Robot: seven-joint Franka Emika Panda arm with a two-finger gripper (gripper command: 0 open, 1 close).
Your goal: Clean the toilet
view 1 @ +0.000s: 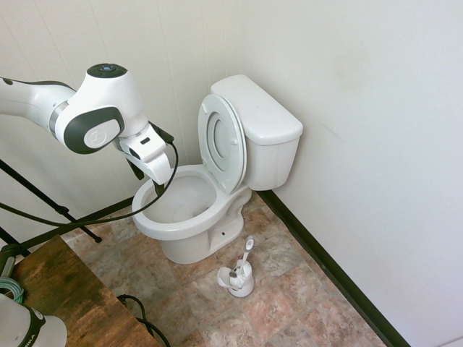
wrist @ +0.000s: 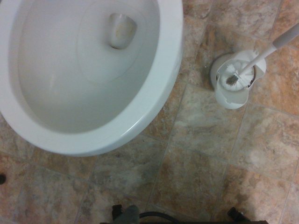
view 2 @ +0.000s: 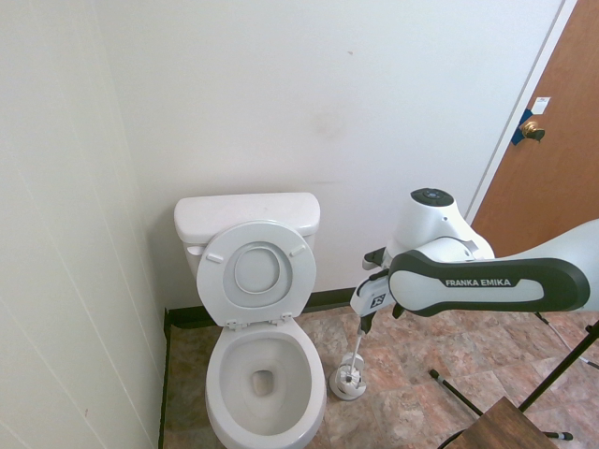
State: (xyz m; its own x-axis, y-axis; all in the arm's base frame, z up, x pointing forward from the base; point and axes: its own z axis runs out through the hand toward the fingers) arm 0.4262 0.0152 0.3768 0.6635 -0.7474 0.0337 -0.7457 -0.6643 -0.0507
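Brown stone-look floor tiles [wrist: 196,177] lie closest, beside the toilet [view 1: 189,217] standing against the wall with seat raised; the claw [view 1: 155,182], apart and empty, hangs above its rim, so fetching the toilet brush [view 1: 246,253] from its holder [view 1: 237,280] seems next.

Toilet [view 1: 189,217] against wall, brush holder [view 1: 237,278] on floor beside bowl

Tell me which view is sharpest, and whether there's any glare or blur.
Both exterior views are sharp and evenly lit, with soft sheen on the toilet rim; wrist view is slightly soft, yet the bowl and the brush in its holder read clearly.
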